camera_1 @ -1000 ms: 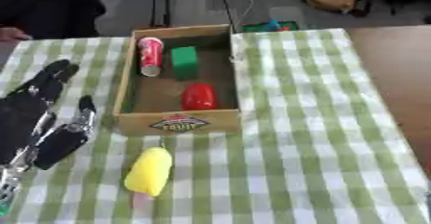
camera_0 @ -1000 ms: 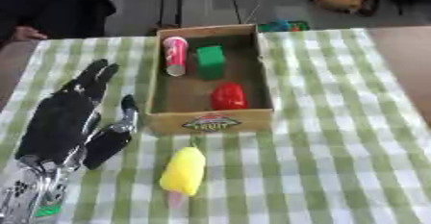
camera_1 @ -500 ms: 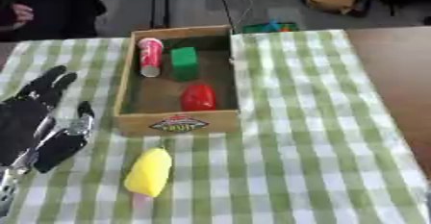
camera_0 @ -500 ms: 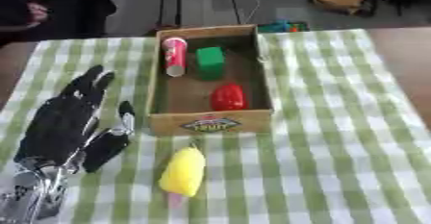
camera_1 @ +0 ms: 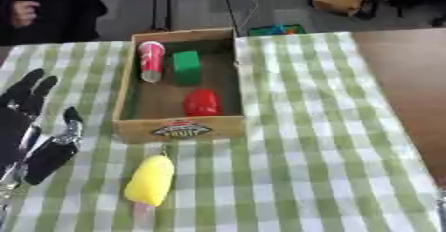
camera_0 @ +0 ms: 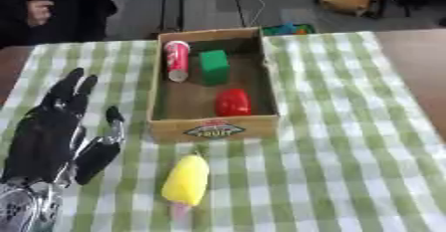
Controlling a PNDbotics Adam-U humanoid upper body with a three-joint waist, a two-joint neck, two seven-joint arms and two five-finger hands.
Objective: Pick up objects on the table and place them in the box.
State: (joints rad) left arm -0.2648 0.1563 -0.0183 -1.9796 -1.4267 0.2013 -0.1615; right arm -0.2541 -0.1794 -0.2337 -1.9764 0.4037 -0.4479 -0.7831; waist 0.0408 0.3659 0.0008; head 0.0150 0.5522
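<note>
A cardboard box (camera_0: 213, 128) with a fruit label on its front wall stands mid-table. Inside lie a red-and-white can (camera_0: 177, 59) on its side, a green block (camera_0: 213, 66) and a red rounded object (camera_0: 233, 102). A yellow ice-lolly shape with a pink stick (camera_0: 186, 180) lies on the cloth just in front of the box. My left hand (camera_0: 54, 134) is raised and open at the left of the box, fingers straight and pointing away, thumb toward the box, holding nothing. The lolly is to its right, apart from it. My right hand shows in neither view.
The table wears a green-and-white checked cloth (camera_0: 331, 141); bare brown tabletop (camera_1: 407, 86) shows at the right. A green and blue item (camera_0: 288, 29) sits behind the box. A person in dark clothes (camera_0: 52, 12) is at the far left edge.
My left hand has moved a little to the left, away from the box, still raised and open. The box and the yellow lolly have not moved.
</note>
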